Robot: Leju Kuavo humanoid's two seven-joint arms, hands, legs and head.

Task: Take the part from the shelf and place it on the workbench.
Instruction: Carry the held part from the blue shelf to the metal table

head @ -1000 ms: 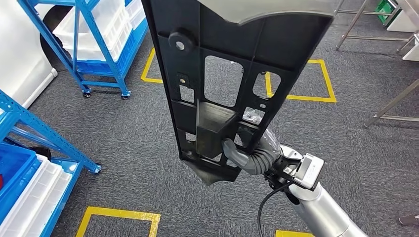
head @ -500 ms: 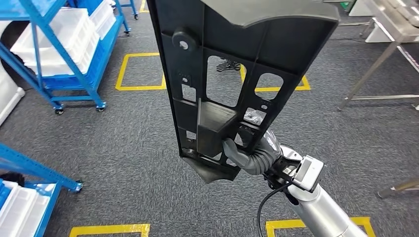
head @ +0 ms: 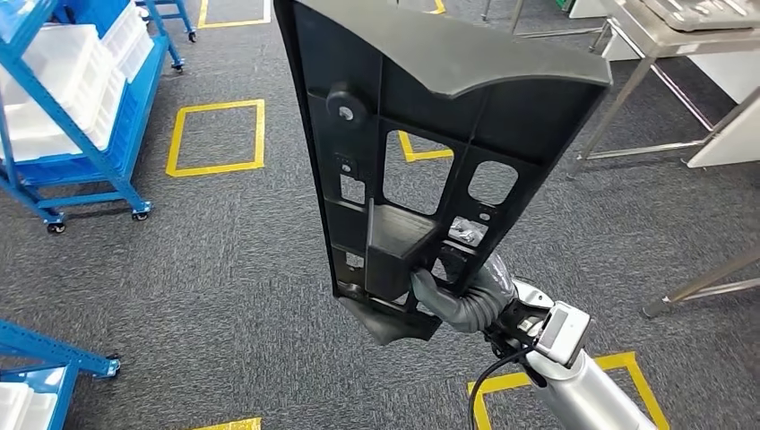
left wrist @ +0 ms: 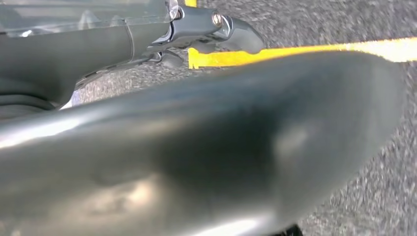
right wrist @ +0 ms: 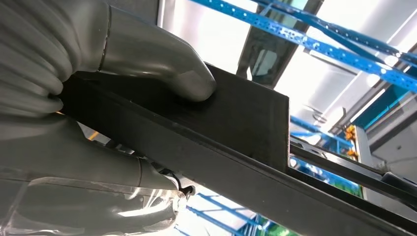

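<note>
A long black plastic part [head: 421, 134] with several cut-outs stands almost upright in front of me. My right hand [head: 457, 300] grips it near its lower end, thumb on a box-shaped rib. In the right wrist view the grey thumb and fingers of the right hand [right wrist: 123, 54] clamp the part's dark edge [right wrist: 236, 118]. The workbench [head: 663, 27], a steel table, stands at the upper right. My left hand [left wrist: 216, 29] hangs over the carpet, fingers stretched out and holding nothing.
A blue wheeled shelf [head: 81, 98] with white bins stands at the upper left, and another blue rack [head: 45, 358] is at the lower left. Yellow tape squares [head: 215, 134] mark the grey carpet. A steel table leg [head: 708, 282] slants in at the right.
The whole view has shifted as the camera turned: the blue shelf slid left and the steel workbench came in at the upper right. My right hand keeps the same grip on the part.
</note>
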